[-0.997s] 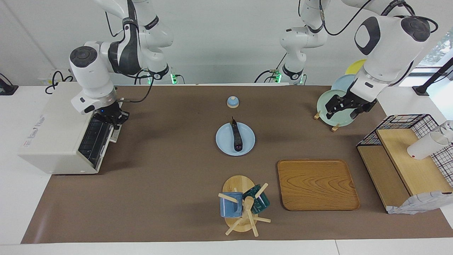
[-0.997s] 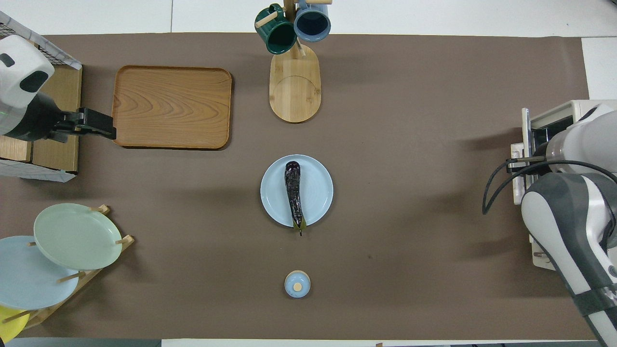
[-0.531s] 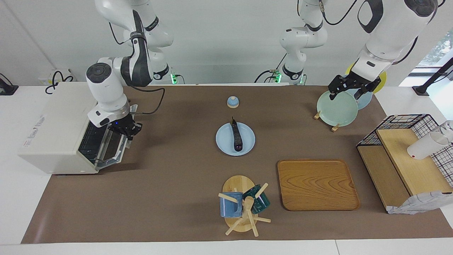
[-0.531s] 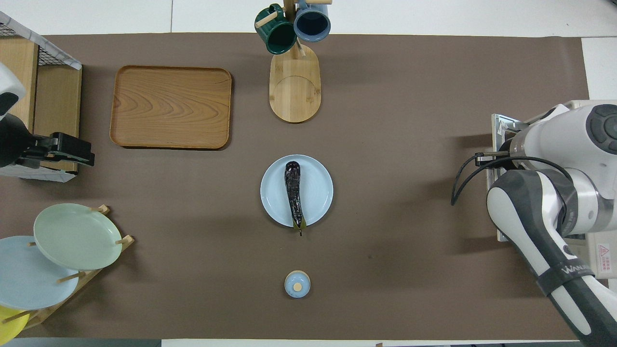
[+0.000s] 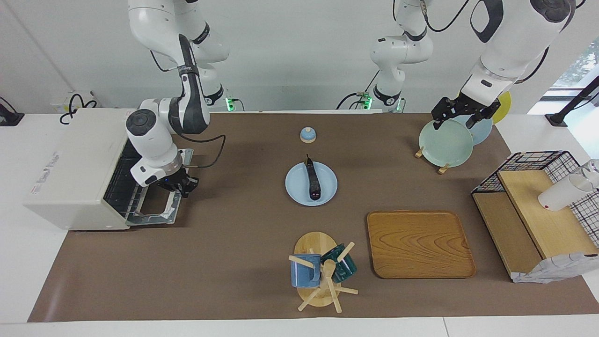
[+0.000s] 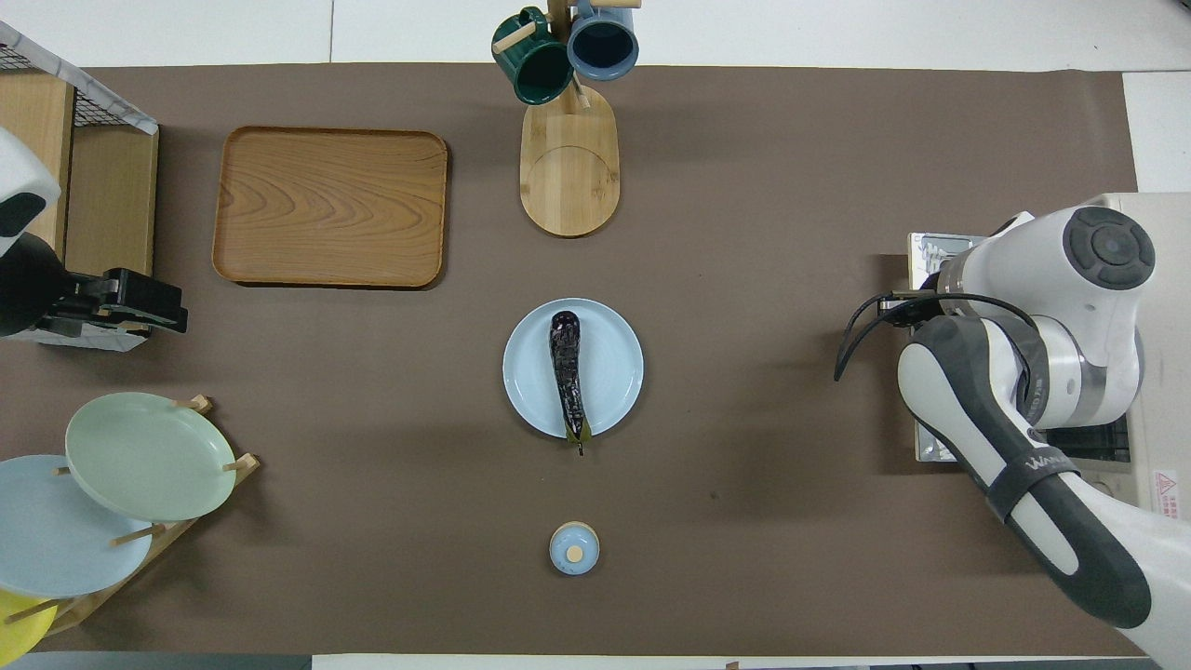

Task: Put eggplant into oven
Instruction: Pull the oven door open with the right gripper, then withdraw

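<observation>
While the right gripper [image 5: 180, 183] sits at the oven [image 5: 77, 171] door's handle w/ grip unclear, eggplant [image 5: 312, 179] lies on a plate [image 5: 327, 187], well apart; left gripper [image 5: 461, 114] hovers near plate rack [image 5: 444, 140], apparently open.

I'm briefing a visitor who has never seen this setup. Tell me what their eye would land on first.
First, the right gripper at the oven, by the far edge of its door, which lies dropped open nearly flat at the right arm's end of the table. Next, the eggplant, untouched on a blue plate mid-table. The left gripper waits near the plate rack.
</observation>
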### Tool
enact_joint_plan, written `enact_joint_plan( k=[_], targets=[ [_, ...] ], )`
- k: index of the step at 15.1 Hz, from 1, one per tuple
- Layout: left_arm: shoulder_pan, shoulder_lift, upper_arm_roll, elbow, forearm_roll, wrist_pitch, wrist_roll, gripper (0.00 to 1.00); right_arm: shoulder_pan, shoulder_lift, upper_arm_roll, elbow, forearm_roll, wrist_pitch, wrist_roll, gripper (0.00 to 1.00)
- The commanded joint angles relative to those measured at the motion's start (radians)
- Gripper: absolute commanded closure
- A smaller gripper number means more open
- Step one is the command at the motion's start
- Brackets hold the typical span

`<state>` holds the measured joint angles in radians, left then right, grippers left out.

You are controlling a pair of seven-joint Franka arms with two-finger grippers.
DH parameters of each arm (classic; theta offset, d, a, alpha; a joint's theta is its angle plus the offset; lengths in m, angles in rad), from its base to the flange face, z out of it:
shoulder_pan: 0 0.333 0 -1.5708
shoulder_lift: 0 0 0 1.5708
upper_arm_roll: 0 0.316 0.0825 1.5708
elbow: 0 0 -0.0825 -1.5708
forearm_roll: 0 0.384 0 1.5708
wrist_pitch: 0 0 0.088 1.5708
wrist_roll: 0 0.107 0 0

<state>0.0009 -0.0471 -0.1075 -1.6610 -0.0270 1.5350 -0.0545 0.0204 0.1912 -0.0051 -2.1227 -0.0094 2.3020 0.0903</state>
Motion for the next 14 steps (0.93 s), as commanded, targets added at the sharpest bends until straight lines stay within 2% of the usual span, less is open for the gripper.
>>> enact_joint_plan(
  k=[1, 6, 8, 10, 11, 12, 13, 14],
  targets=[
    [-0.062, 0.01, 0.058, 0.017, 0.016, -0.004, 0.005, 0.0, 0.01, 0.02, -0.018, 0.015, 0.0, 0.043, 0.032, 1.0],
    [-0.05, 0.003, 0.048, 0.012, 0.018, 0.008, 0.004, 0.0, 0.015, 0.05, -0.016, 0.024, 0.034, 0.044, 0.057, 1.0],
    [-0.052, 0.0, 0.051, 0.01, 0.016, 0.01, 0.002, 0.0, 0.065, 0.051, -0.001, 0.088, 0.089, -0.037, 0.104, 1.0],
    [-0.052, 0.006, 0.048, 0.014, 0.01, 0.016, -0.007, 0.0, 0.143, 0.051, 0.002, 0.166, 0.091, -0.113, 0.225, 1.0],
    [-0.052, 0.009, 0.048, 0.015, 0.009, 0.02, -0.007, 0.0, 0.192, 0.053, 0.002, 0.203, 0.089, -0.134, 0.299, 0.91],
    [-0.052, 0.01, 0.049, 0.015, 0.01, 0.02, -0.005, 0.0, 0.238, 0.054, 0.002, 0.225, 0.077, -0.142, 0.356, 0.86],
    [-0.052, 0.01, 0.049, 0.015, 0.01, 0.017, 0.001, 0.0, 0.3, 0.062, 0.001, 0.246, 0.072, -0.142, 0.399, 0.73],
    [-0.053, 0.01, 0.049, 0.015, 0.01, 0.016, 0.004, 0.0, 0.35, 0.071, -0.001, 0.272, 0.057, -0.142, 0.425, 0.69]
  ],
)
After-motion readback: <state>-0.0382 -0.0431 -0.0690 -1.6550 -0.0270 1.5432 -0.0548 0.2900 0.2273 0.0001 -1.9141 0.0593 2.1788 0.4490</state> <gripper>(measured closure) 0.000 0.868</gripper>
